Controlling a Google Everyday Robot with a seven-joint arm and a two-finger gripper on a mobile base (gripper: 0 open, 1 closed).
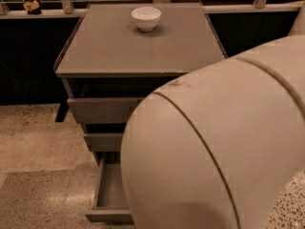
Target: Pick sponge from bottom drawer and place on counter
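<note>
Big white arm shell (pixel 214 151) fills right and lower view, blocking most of cabinet front. Gripper out of sight behind it; jaws released or clenched, cannot tell. Bottom drawer (pixel 112 194) pulled out, left part showing: grey floor, side wall, front lip. Sponge not seen; rest of drawer hidden by arm. Top drawer (pixel 102 109) and middle drawer (pixel 102 141) above, each shut. Grey tabletop (pixel 119 46) carries white bowl (pixel 146 18) near back edge, middle. Speckled floor (pixel 38 142) at left.
</note>
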